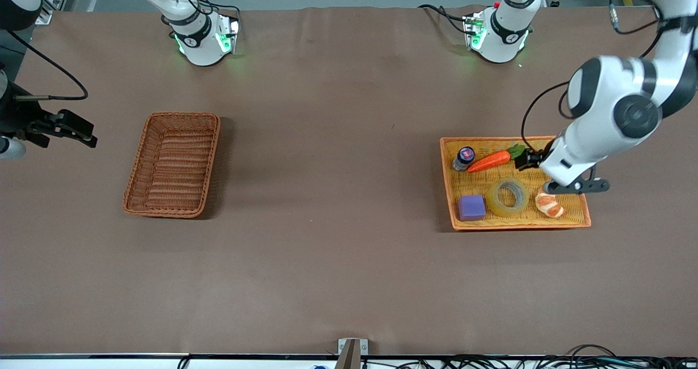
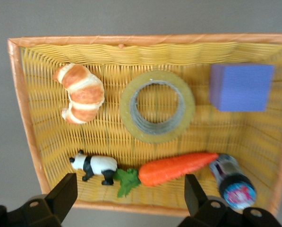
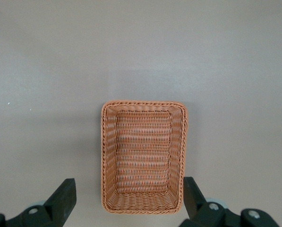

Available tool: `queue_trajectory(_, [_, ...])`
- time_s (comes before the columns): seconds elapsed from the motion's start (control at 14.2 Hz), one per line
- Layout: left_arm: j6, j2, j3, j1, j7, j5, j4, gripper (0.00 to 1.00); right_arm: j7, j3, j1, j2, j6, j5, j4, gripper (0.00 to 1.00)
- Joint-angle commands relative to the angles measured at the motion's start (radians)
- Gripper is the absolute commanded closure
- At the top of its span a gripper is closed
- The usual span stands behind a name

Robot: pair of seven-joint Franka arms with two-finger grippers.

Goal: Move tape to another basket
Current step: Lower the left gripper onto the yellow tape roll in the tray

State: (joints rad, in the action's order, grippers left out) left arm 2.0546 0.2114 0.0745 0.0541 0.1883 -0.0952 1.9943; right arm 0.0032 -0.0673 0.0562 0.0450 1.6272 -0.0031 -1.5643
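One yellowish tape (image 2: 157,106) ring lies flat below the released left end effector (image 2: 126,198), between croissant (image 2: 80,92) and cube (image 2: 241,87); the right end effector (image 3: 129,203) waits released.

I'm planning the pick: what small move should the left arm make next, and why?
Probably lower the open left gripper toward the tape, shifting over it. The tape lies flat in the yellow tray between the croissant and purple cube, ungrasped; the gripper hangs over the carrot.
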Motion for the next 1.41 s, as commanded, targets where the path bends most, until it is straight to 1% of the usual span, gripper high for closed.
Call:
queue_trajectory(0.0, [0.086,0.081,-0.025,0.000,0.002,-0.029,-0.008,0.00,-0.014,0.004,-0.012,-0.007,-0.001,0.017,-0.010,0.00])
queue_trajectory(0.14, [0.157,0.150,-0.036,0.000,0.000,-0.029,-0.003,0.00,-0.014,0.004,-0.012,-0.007,0.000,0.017,-0.011,0.00])
queue_trajectory(0.21, [0.180,0.175,-0.053,0.000,-0.007,-0.029,-0.003,0.00,-0.014,0.004,-0.013,-0.007,0.000,0.018,-0.013,0.00])
queue_trajectory(0.35, [0.223,0.227,-0.055,0.001,-0.009,-0.029,-0.005,0.00,-0.014,0.003,-0.012,-0.007,0.002,0.017,-0.013,0.00])
queue_trajectory(0.49, [0.240,0.255,-0.055,0.000,-0.009,-0.029,-0.005,0.01,-0.014,0.004,-0.013,-0.007,0.002,0.017,-0.013,0.00])
queue_trajectory(0.56, [0.242,0.266,-0.055,0.000,-0.009,-0.029,-0.005,0.04,-0.014,0.003,-0.013,-0.007,0.002,0.017,-0.013,0.00])
queue_trajectory(0.63, [0.242,0.276,-0.055,0.000,-0.007,-0.026,-0.008,0.10,-0.014,0.004,-0.015,-0.007,0.000,0.017,-0.014,0.00])
queue_trajectory(0.7, [0.242,0.281,-0.055,-0.002,-0.007,-0.023,-0.009,0.21,-0.014,0.003,-0.016,-0.007,0.000,0.017,-0.013,0.00])
queue_trajectory(0.77, [0.242,0.286,-0.055,-0.002,-0.007,-0.023,-0.009,0.43,-0.014,0.003,-0.015,-0.005,0.002,0.017,-0.013,0.00])
queue_trajectory(0.85, [0.242,0.286,-0.055,-0.002,-0.001,-0.021,-0.011,0.59,-0.014,0.003,-0.015,-0.005,0.002,0.017,-0.014,0.00])
queue_trajectory(0.92, [0.242,0.286,-0.055,-0.003,0.003,-0.021,-0.011,0.75,-0.014,0.003,-0.016,-0.005,0.002,0.017,-0.013,0.00])
queue_trajectory(0.99, [0.234,0.283,-0.055,-0.003,0.003,-0.021,-0.009,0.86,-0.014,0.003,-0.016,-0.005,0.002,0.017,-0.014,0.00])
queue_trajectory(1.06, [0.231,0.276,-0.055,-0.003,0.002,-0.021,-0.008,0.94,-0.014,0.003,-0.015,-0.005,0.002,0.017,-0.016,0.00])
queue_trajectory(1.13, [0.223,0.269,-0.055,-0.005,0.003,-0.021,-0.008,0.97,-0.014,0.003,-0.016,-0.005,0.002,0.017,-0.017,0.00])
queue_trajectory(1.34, [0.164,0.194,-0.053,-0.005,-0.009,-0.023,-0.015,0.98,-0.014,0.003,-0.016,-0.005,0.002,0.017,-0.017,0.00])
